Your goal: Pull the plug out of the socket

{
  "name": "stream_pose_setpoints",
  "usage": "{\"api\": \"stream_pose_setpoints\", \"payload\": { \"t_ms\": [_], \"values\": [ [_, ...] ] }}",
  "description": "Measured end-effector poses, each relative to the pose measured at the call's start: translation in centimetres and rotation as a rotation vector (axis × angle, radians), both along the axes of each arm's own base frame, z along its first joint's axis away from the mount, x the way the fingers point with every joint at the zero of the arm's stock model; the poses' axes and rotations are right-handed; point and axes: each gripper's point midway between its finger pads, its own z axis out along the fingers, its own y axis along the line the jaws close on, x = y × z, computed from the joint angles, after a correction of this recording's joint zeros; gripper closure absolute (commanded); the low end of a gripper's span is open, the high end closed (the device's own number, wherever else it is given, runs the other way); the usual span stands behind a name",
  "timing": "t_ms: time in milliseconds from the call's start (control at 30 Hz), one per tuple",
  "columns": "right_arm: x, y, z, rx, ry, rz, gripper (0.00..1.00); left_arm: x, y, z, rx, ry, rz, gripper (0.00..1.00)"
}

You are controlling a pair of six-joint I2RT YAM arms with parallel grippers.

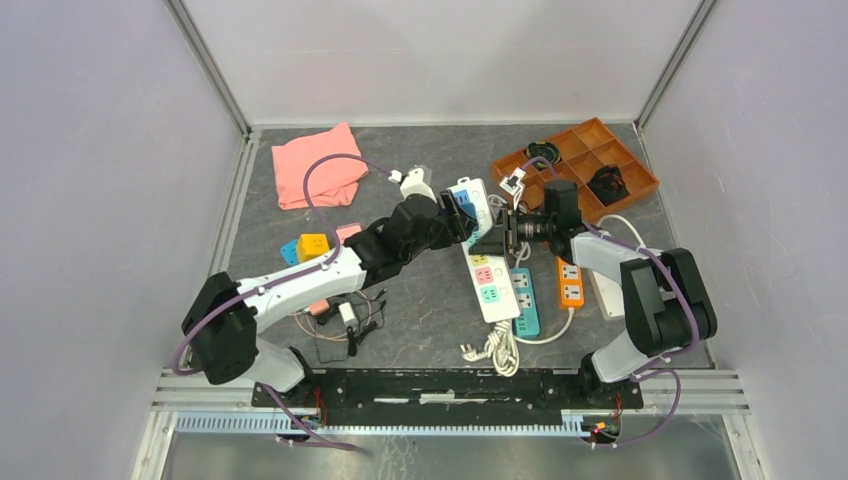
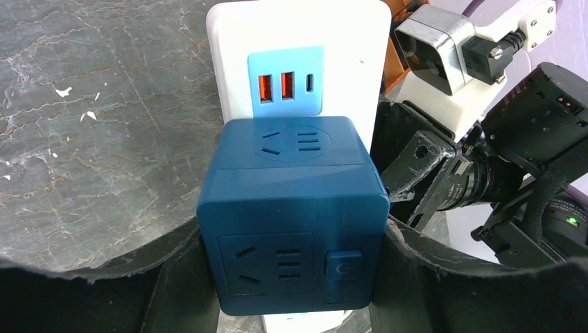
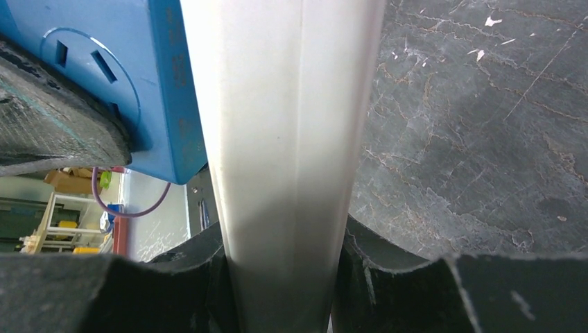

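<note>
The long white power strip (image 1: 490,285) is held up over the middle of the table, with coloured outlet faces. A dark blue cube plug (image 2: 291,208) sits on its far end, just below the blue USB face (image 2: 286,82). My left gripper (image 2: 295,277) is shut on the cube's two sides. My right gripper (image 3: 281,277) is shut across the strip's white body (image 3: 284,139), right beside the cube (image 3: 139,69). In the top view the two grippers meet at the strip's far end, left (image 1: 458,215) and right (image 1: 500,232).
A teal strip (image 1: 525,290) and an orange strip (image 1: 570,282) lie right of the white one. An orange compartment tray (image 1: 590,160) stands at the back right and a pink cloth (image 1: 318,165) at the back left. A yellow cube (image 1: 312,246) and black cables (image 1: 345,325) lie under the left arm.
</note>
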Motion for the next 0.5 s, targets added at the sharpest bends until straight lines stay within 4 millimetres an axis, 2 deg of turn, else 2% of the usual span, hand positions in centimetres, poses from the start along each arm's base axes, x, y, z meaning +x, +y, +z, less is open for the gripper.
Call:
{"api": "stream_pose_setpoints", "payload": {
  "t_ms": [500],
  "values": [
    [-0.21, -0.06, -0.33, -0.018, 0.004, 0.004, 1.0, -0.52, 0.19, -0.37, -0.042, 0.08, 0.034, 0.98]
  ]
}}
